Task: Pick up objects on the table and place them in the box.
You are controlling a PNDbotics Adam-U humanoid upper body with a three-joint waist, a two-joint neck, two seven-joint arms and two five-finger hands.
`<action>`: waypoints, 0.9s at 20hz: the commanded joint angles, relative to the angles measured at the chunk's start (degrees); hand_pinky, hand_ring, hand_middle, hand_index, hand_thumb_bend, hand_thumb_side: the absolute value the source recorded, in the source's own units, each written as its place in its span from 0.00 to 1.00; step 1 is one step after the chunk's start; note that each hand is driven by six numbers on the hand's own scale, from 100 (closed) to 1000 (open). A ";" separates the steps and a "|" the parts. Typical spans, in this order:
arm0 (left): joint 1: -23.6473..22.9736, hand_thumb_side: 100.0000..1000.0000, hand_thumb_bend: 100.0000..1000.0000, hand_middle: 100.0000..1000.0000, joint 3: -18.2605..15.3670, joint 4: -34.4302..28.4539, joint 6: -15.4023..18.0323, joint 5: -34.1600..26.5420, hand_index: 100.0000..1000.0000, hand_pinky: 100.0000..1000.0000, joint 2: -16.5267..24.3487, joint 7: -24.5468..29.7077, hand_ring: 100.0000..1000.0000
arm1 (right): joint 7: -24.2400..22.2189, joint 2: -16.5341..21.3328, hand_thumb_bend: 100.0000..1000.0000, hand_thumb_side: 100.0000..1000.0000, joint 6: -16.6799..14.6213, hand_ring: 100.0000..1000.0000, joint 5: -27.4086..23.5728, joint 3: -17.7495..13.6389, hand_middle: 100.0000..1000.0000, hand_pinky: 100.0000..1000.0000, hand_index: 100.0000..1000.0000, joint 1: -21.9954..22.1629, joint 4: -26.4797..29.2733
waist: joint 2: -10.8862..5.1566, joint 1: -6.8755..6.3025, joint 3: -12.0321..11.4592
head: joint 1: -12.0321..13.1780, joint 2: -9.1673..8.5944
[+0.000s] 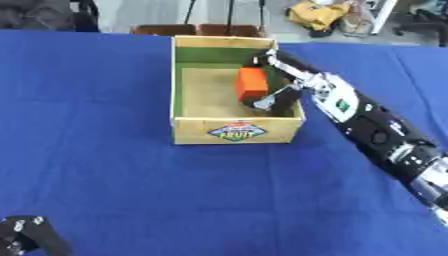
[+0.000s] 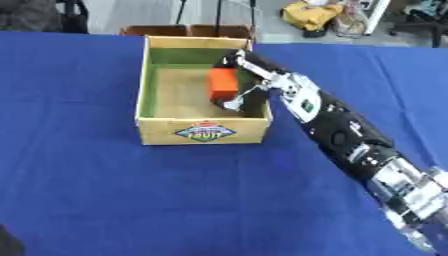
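Left hand (image 1: 22, 231): fingers unreadable. Right hand (image 1: 278, 85) fingers grip one orange block (image 1: 252, 83) inside one box (image 1: 236, 131).

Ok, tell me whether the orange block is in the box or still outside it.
In the box. The orange block sits within the walls of the cardboard box, held by the right hand reaching over the rim.
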State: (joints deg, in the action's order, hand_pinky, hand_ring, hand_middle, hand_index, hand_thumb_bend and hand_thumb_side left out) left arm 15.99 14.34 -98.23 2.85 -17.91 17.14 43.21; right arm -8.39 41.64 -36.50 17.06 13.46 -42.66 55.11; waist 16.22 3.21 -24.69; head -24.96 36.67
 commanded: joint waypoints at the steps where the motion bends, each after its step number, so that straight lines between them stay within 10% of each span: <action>1: 0.67 1.00 0.20 0.42 -0.04 -1.00 0.08 -0.06 0.58 0.62 0.26 0.25 0.53 | 0.04 1.02 0.50 0.50 -1.60 0.82 1.84 0.04 0.63 0.85 0.78 -0.47 1.23 | -0.80 -0.37 0.14 | 0.15 -0.59; 13: 0.49 1.00 0.20 0.41 -0.40 -0.90 0.12 -0.19 0.57 0.62 0.47 0.17 0.53 | -0.31 2.57 0.51 0.62 -3.12 0.83 0.55 0.45 0.66 0.86 0.82 -0.47 6.09 | -1.16 -0.35 1.40 | 1.02 -1.05; 18: -0.38 1.00 0.21 0.41 -0.94 -0.40 0.13 0.35 0.58 0.62 0.86 -0.53 0.53 | -0.91 5.41 0.49 0.41 -1.02 0.82 -6.13 0.77 0.64 0.84 0.81 -0.18 12.81 | -1.68 -0.15 3.34 | 2.78 -1.13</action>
State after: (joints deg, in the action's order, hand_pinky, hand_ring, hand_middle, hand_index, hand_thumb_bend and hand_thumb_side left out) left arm 15.37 14.12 -98.16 2.94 -17.68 17.17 43.00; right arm -9.24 44.00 -38.11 12.98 14.55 -42.26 65.36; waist 15.79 3.27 -21.21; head -22.68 36.15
